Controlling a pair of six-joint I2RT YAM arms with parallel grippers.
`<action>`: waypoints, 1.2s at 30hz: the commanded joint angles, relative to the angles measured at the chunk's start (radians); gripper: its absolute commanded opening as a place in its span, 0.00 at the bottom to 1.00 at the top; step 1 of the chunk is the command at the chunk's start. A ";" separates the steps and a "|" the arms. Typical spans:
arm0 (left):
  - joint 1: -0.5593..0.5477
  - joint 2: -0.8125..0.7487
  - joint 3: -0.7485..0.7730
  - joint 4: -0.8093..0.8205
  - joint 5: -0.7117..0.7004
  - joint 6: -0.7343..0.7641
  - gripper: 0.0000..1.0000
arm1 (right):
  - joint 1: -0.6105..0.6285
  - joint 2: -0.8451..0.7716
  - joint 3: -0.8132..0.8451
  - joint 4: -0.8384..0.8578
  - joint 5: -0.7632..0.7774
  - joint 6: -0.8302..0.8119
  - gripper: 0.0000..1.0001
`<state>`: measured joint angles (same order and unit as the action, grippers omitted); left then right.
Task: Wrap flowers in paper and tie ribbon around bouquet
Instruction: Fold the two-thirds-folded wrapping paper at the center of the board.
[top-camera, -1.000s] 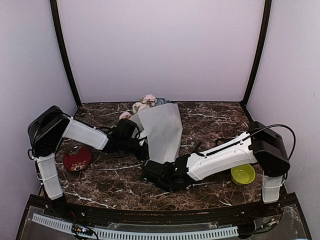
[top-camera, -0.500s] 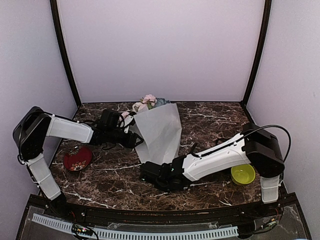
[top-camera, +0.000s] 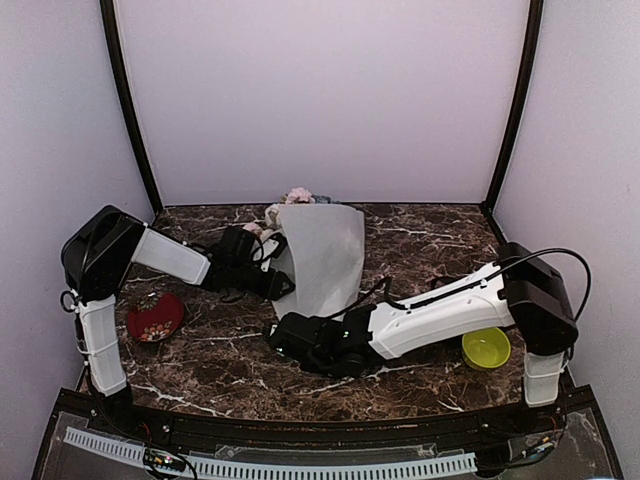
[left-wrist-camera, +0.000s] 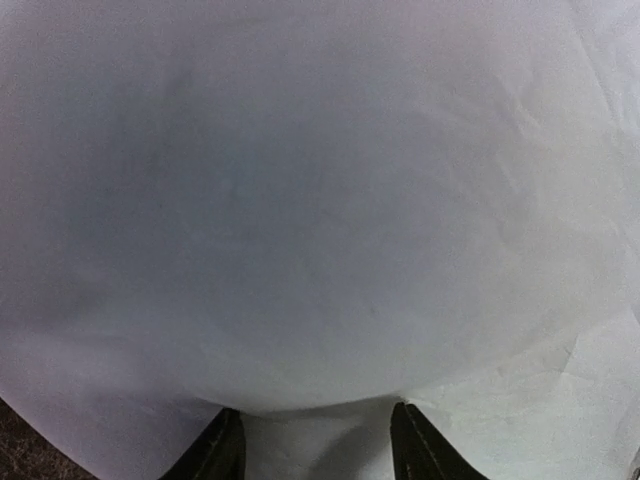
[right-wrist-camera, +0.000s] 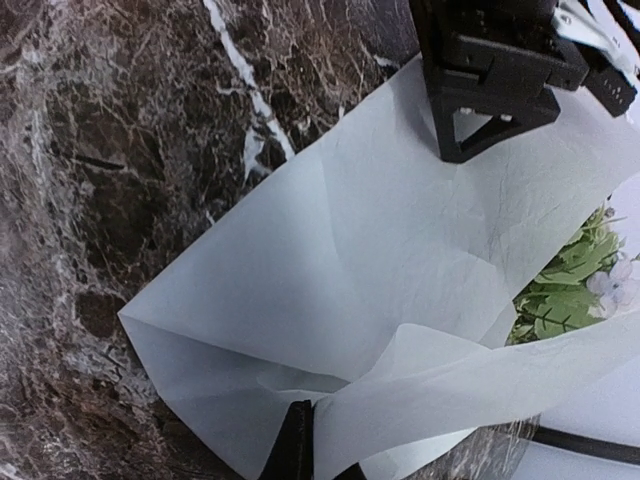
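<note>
Watching the paper (top-camera: 325, 262) lie folded over the flowers (right-wrist-camera: 565, 285) at mid-desk (top-camera: 430, 240), we see the left hand (left-wrist-camera: 320, 452) spread at its left side, the right hand (right-wrist-camera: 305, 450) pressed together, pinching its near corner.

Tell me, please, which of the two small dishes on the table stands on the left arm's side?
The red dish, close beside the left arm. The other dish is yellow-green and stands across the table, by the right arm.
</note>
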<state>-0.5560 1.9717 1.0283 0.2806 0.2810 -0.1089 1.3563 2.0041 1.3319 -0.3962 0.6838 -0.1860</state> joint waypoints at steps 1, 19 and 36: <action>0.003 0.042 -0.010 -0.043 0.037 -0.026 0.51 | 0.008 -0.021 0.046 0.109 -0.027 -0.139 0.00; 0.075 -0.119 0.108 -0.230 0.064 0.020 0.50 | -0.007 0.184 0.011 0.116 -0.156 -0.156 0.00; 0.183 -0.713 -0.282 -0.100 0.237 -0.363 0.54 | -0.011 0.161 0.000 0.106 -0.130 -0.140 0.00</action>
<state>-0.3473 1.3472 0.9157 0.0467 0.3122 -0.2935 1.3510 2.1262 1.3510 -0.2417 0.5980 -0.3340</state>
